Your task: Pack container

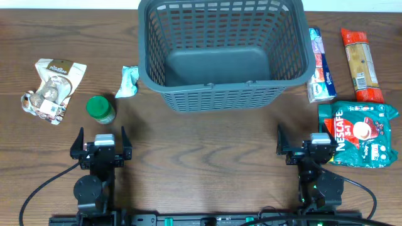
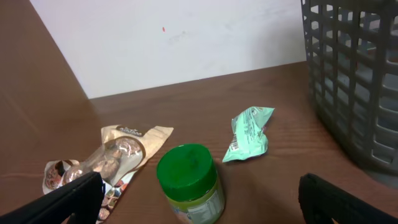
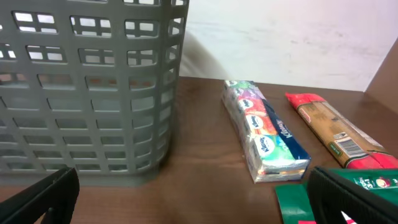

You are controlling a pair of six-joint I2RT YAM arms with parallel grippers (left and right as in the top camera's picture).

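Worktop (image 1: 207,144): dark brown wood grain, with a plain pale wall (image 2: 186,37) behind it.
Container (image 1: 220,85): upright at the far centre of the worktop, mouth facing up, empty; long axis runs left to right.
Left hand (image 1: 101,141): fingers spread apart, holding nothing.
Right hand (image 1: 316,140): fingers spread apart, holding nothing.

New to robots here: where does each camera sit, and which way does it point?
Overhead: above the table, looking straight down; container, left gripper and right gripper show.
Left wrist: on the left arm, facing the green-lidded jar; own fingers show.
Right wrist: on the right arm, facing the tissue pack; own fingers show.
Shared: all see the container.
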